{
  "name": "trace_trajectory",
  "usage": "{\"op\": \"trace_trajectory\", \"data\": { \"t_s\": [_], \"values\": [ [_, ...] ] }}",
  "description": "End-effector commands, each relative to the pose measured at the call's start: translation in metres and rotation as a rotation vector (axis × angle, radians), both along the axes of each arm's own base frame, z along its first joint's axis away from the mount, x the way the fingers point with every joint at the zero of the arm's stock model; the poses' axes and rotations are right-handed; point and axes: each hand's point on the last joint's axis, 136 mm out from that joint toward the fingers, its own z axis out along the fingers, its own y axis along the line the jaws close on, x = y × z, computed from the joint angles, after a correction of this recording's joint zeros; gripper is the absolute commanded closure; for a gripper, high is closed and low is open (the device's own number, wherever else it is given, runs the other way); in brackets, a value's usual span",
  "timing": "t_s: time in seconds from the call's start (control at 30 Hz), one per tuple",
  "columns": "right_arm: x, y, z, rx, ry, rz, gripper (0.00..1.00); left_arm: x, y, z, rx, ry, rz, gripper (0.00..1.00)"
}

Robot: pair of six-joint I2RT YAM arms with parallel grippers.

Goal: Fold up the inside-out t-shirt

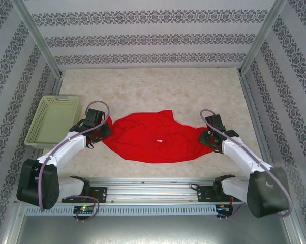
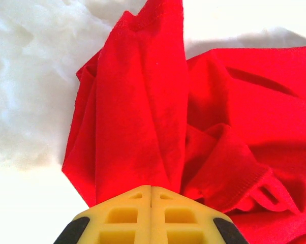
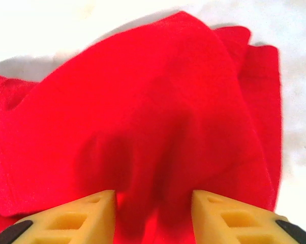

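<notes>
Red t-shirt [image 1: 150,138] crumpled at middle of counter [image 1: 158,86]. Left fingers [image 2: 127,211] closed on a bunched edge; right fingers [image 3: 89,211] apart, straddling a fold.

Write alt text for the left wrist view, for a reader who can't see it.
The left claw, yellow and shut, pinches a fold of the red t-shirt at bottom centre. The cloth fans upward from the grip and bunches to the right, lying on a pale table.

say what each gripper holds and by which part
The left gripper is shut on a bunched fold at the left edge of the bright red cloth t-shirt. The right gripper straddles its right edge, jaws apart; a grip cannot be told.
</notes>
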Motion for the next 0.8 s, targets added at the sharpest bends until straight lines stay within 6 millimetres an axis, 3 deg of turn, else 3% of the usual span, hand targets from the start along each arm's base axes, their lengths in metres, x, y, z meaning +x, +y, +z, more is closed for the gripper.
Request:
{"op": "trace_trajectory", "data": {
  "t_s": [0.0,0.27,0.37,0.53,0.77],
  "values": [
    [0.025,0.007,0.01,0.012,-0.059,0.021,0.59,-0.007,0.002,0.001,0.005,-0.012,0.014,1.0],
    [0.027,-0.003,0.003,-0.057,-0.033,0.01,0.74,-0.017,0.007,-0.004,0.029,0.02,0.019,1.0],
    [0.027,-0.001,0.006,-0.048,-0.044,0.021,0.78,-0.015,-0.004,-0.005,0.001,0.039,-0.029,0.76],
    [0.025,0.0,0.007,-0.05,-0.056,0.023,0.8,-0.013,-0.009,-0.016,0.061,0.089,-0.05,0.57],
    [0.024,0.002,0.008,-0.042,-0.068,0.027,0.82,0.006,-0.014,-0.026,0.082,0.101,-0.061,0.6]
  ]
}}
